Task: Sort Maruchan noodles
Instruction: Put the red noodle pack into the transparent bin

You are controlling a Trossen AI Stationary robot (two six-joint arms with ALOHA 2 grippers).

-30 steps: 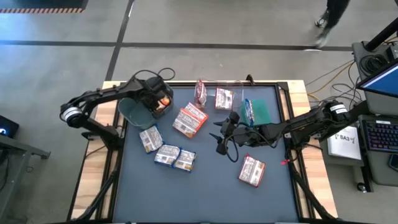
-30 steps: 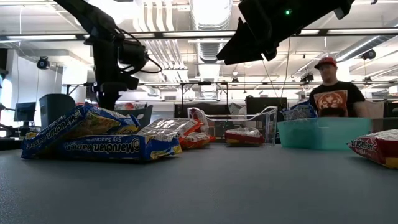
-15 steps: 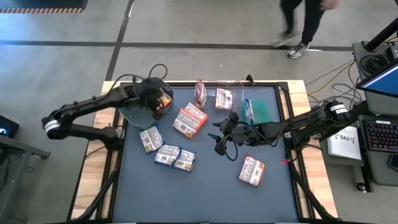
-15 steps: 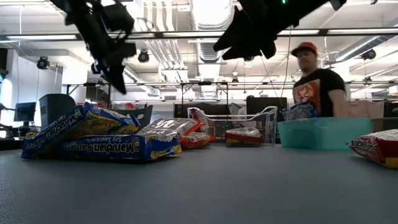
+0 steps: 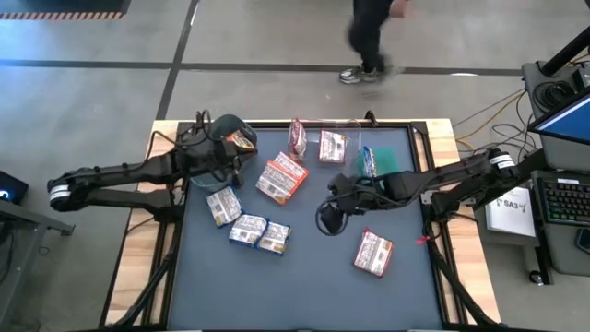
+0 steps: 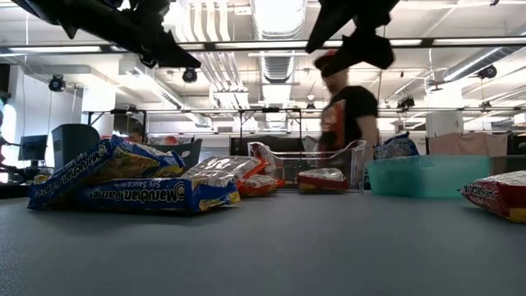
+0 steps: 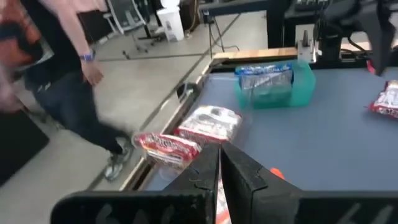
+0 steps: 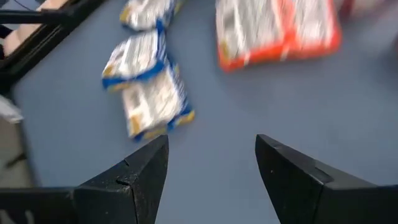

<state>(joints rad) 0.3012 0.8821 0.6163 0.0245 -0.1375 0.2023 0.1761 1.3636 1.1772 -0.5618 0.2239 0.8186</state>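
Maruchan packets lie flat on the dark table: three blue-and-white ones [image 5: 247, 228], an orange-red pair [image 5: 281, 178] and a maroon-and-white one [image 5: 373, 252]. Two maroon packets [image 5: 332, 146] sit in the clear bin, and a blue one [image 5: 369, 163] stands in the green bin. An orange packet [image 5: 242, 140] shows in the grey bin [image 5: 221, 129]. My left gripper [image 5: 232, 157] [image 7: 219, 149] is shut and holds nothing, beside the grey bin. My right gripper [image 5: 327, 219] [image 8: 211, 146] hangs open above bare table, right of the blue packets [image 8: 149, 81].
The clear bin [image 5: 318, 124] and the green bin [image 5: 392, 161] stand along the far edge. A person [image 5: 369, 37] walks on the floor beyond the far edge. Bare table lies in the middle and near the front. Cables and a keyboard sit off the table's right side.
My left arm has risen, its gripper coming away from the orange packet, which stays at the grey bin. My right gripper has shifted a little toward the near edge and tipped downward. The person has walked from right to left behind the table.
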